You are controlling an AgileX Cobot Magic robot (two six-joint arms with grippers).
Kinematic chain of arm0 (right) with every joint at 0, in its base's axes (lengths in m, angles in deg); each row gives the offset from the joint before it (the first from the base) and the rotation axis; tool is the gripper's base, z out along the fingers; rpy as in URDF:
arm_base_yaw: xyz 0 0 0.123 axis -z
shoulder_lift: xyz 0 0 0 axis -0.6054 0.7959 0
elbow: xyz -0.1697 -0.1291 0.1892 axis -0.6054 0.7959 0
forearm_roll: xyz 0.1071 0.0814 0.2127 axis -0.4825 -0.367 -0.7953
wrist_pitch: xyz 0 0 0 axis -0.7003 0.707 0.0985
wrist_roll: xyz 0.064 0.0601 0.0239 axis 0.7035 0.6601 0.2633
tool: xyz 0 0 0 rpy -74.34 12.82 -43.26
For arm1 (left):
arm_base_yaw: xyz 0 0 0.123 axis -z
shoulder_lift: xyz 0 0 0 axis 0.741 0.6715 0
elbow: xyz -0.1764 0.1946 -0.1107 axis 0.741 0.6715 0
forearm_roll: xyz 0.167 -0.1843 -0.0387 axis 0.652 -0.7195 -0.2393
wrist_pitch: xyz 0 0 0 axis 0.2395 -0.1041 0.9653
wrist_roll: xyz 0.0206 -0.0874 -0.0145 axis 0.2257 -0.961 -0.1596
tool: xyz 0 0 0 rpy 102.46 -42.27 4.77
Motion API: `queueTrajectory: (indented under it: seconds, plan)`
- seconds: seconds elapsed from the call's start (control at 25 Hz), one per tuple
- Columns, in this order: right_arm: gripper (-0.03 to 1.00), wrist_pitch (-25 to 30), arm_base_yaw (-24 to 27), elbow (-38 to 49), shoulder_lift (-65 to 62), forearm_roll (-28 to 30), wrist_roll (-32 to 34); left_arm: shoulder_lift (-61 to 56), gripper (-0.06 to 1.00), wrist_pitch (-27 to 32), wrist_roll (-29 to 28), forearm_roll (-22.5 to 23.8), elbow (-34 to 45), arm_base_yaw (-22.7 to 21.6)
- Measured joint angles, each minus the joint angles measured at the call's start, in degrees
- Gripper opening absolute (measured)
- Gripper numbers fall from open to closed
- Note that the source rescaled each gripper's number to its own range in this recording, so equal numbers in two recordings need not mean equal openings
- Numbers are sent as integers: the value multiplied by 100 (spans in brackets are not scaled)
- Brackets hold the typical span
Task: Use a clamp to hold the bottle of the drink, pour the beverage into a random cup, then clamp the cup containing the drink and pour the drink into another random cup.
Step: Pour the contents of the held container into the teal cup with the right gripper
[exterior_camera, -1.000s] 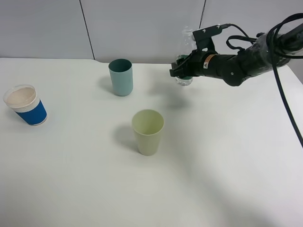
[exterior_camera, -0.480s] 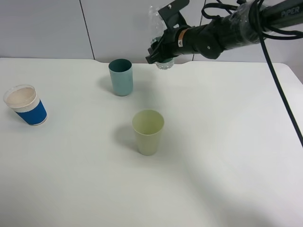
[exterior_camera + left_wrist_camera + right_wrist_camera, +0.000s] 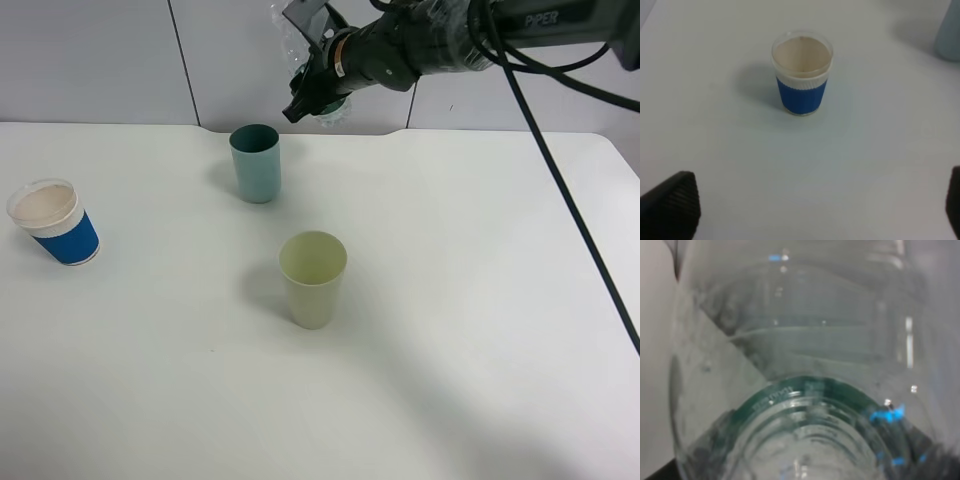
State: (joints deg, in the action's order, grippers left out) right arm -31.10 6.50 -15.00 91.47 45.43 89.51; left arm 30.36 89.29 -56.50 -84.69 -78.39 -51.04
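My right clamp is shut on the clear bottle of the drink, holding it in the air just above and to the right of the teal cup. The bottle leans, its neck up and to the left. It fills the right wrist view, where its green label band shows. The blue-and-white cup stands at the table's left edge. In the left wrist view that cup sits ahead of my open left gripper, well apart from it. The left arm is outside the exterior high view.
A pale yellow-green tumbler stands upright near the middle of the white table. A grey panelled wall runs behind the table's far edge. The teal cup's side shows at the corner of the left wrist view.
The right arm has carried the bottle leftward and upward, from the right of the teal cup to just above it. Cups and left gripper have not moved.
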Motion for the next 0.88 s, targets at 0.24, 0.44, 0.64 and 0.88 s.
queueTrajectory:
  seconds: [0.24, 0.44, 0.64, 0.88]
  plan:
    - [0, 354, -234, -393, 312, 307, -18, 0, 100, 0, 0, 0, 0, 0]
    - [0, 730, -424, -727, 580, 976, -54, 0, 100, 0, 0, 0, 0, 0]
    - [0, 821, -488, -782, 630, 1535, -128, 0, 100, 0, 0, 0, 0, 0]
    - [0, 871, -488, -782, 630, 1718, -886, 0, 100, 0, 0, 0, 0, 0]
